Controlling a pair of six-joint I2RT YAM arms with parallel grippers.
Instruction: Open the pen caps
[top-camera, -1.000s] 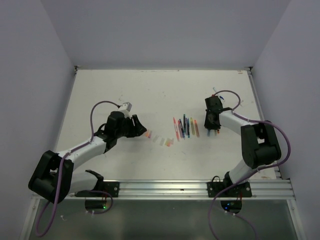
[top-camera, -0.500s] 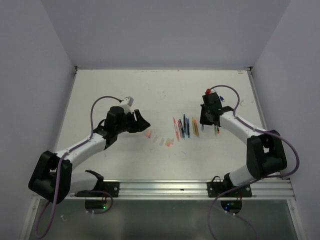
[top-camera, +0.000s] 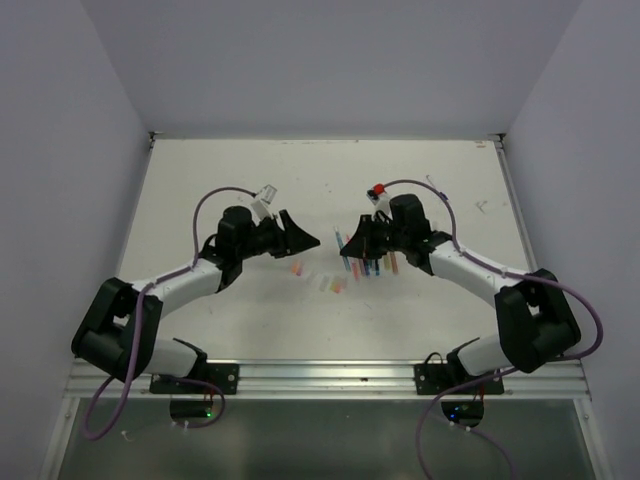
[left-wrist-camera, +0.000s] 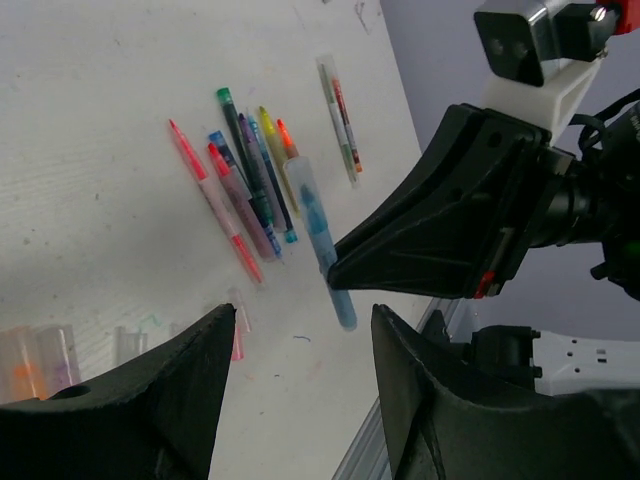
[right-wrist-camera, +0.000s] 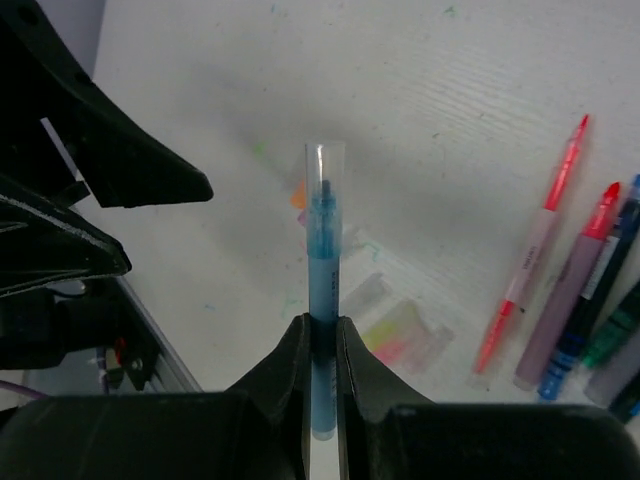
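My right gripper (right-wrist-camera: 322, 322) is shut on a blue pen (right-wrist-camera: 322, 265) and holds it above the table. The pen's clear cap (right-wrist-camera: 325, 170) is still on and sticks out past the fingertips. In the left wrist view the same blue pen (left-wrist-camera: 318, 235) hangs from the right gripper (left-wrist-camera: 336, 270), just beyond my open left gripper (left-wrist-camera: 302, 312), which has nothing between its fingers. From above, the left gripper (top-camera: 308, 238) and right gripper (top-camera: 352, 243) face each other closely. The other pens (top-camera: 372, 262) lie in a row under the right arm.
Several loose pen caps (top-camera: 322, 283), pink, orange, yellow and clear, lie on the white table (top-camera: 230, 180) below the left gripper; in the right wrist view these caps (right-wrist-camera: 400, 335) show near the pen. Uncapped pens (left-wrist-camera: 245, 190) lie side by side. A metal rail (top-camera: 330, 375) borders the near edge.
The right gripper closed on the blue pen at the right of the row and swung left with it. The left gripper moved right and opened slightly, so the two now meet mid-table.
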